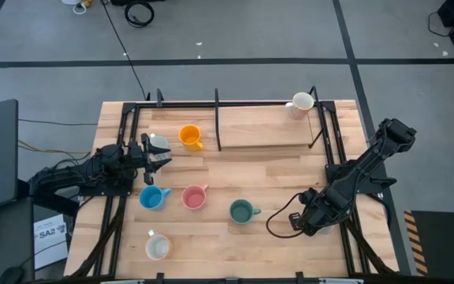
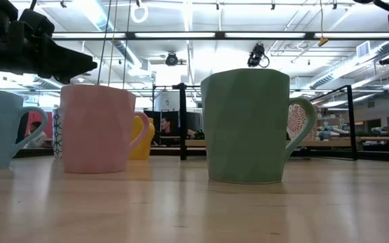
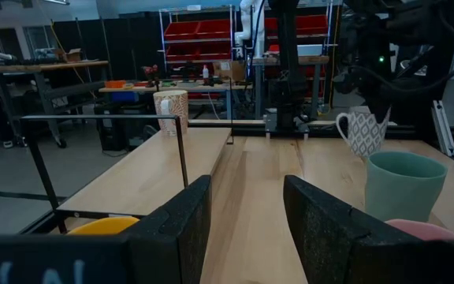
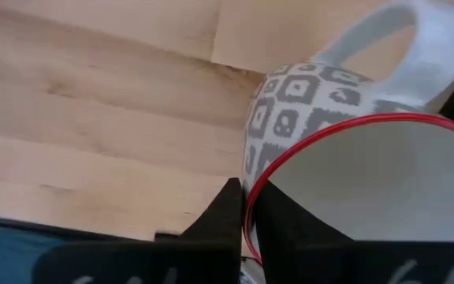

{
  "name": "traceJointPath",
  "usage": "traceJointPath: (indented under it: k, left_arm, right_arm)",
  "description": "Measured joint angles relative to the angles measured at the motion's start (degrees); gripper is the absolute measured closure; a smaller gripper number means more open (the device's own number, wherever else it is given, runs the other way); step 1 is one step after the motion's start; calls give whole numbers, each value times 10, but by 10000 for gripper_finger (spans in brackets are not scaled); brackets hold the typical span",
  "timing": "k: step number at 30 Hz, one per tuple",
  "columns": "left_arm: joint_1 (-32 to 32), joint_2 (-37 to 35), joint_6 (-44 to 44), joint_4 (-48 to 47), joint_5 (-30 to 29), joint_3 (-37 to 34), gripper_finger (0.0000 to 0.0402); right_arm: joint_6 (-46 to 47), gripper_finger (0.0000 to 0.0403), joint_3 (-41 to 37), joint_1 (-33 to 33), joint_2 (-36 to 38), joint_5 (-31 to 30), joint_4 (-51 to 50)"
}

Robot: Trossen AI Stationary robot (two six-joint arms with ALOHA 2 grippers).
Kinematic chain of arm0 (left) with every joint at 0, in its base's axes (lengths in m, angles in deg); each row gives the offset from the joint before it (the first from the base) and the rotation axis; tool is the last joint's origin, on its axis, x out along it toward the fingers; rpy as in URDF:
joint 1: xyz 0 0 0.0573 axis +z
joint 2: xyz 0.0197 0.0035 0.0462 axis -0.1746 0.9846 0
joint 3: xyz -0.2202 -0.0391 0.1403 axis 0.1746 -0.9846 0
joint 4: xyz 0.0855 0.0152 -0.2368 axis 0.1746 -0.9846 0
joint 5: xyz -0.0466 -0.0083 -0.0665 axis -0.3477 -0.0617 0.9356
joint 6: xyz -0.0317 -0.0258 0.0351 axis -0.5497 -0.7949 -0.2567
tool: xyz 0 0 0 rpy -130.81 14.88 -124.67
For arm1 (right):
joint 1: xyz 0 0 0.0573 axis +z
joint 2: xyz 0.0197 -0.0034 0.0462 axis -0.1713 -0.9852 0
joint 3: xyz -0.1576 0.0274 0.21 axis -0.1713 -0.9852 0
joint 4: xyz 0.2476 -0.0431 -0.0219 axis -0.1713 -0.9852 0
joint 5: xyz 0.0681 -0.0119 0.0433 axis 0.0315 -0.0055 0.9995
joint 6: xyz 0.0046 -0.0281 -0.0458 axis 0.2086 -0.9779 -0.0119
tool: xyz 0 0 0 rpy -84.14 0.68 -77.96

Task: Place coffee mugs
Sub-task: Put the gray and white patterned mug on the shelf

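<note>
Several coffee mugs stand on their bases on the wooden table: orange (image 1: 190,136), light blue (image 1: 153,197), pink (image 1: 194,197), teal-green (image 1: 243,211), white (image 1: 158,247), and a cream one (image 1: 301,103) on the far shelf. A grey-patterned white mug with a red rim (image 4: 306,118) hangs tilted at the right, and my right gripper (image 1: 312,214) is shut on it from above. My left gripper (image 3: 247,229) waits open at the table's left, level, beside another white mug (image 1: 158,143). My right gripper pinches the patterned mug's red rim (image 4: 248,207), one finger (image 4: 225,213) outside the wall and one (image 4: 282,225) inside the cup. The fingers point down from above, at the side away from the handle (image 4: 424,47). The mug (image 3: 362,130) is tilted, its base off the table.
A black metal rack (image 1: 217,118) with a raised wooden shelf (image 1: 266,130) spans the table's far part. Black frame rails (image 1: 341,158) run along both sides. A black cable loop (image 1: 280,225) lies beside the right gripper. Bare wood lies at the near middle.
</note>
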Motion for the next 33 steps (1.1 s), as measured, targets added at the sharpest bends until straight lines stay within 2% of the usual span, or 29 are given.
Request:
traceJointPath:
  k: [6, 10, 19, 23, 27, 30, 33]
  left_arm:
    - [0, 0, 0, 0, 0, 0, 235]
    - [0, 0, 0, 0, 0, 0, 235]
    - [0, 0, 0, 0, 0, 0, 235]
    - [0, 0, 0, 0, 0, 0, 235]
    - [0, 0, 0, 0, 0, 0, 235]
    - [0, 0, 0, 0, 0, 0, 235]
    - [0, 0, 0, 0, 0, 0, 235]
  right_arm:
    - [-114, 373, 1, -28, 0, -5, -12]
    - [-243, 370, 1, -68, 0, -9, -33]
    - [-658, 368, 4, -199, 0, 2, -54]
    - [-852, 368, 26, -258, -2, -45, -92]
    - [-1076, 369, 50, -307, -3, -102, -87]
    - [-1238, 369, 55, -340, -3, -121, -66]
    - [-1360, 369, 56, -366, -3, -131, -41]
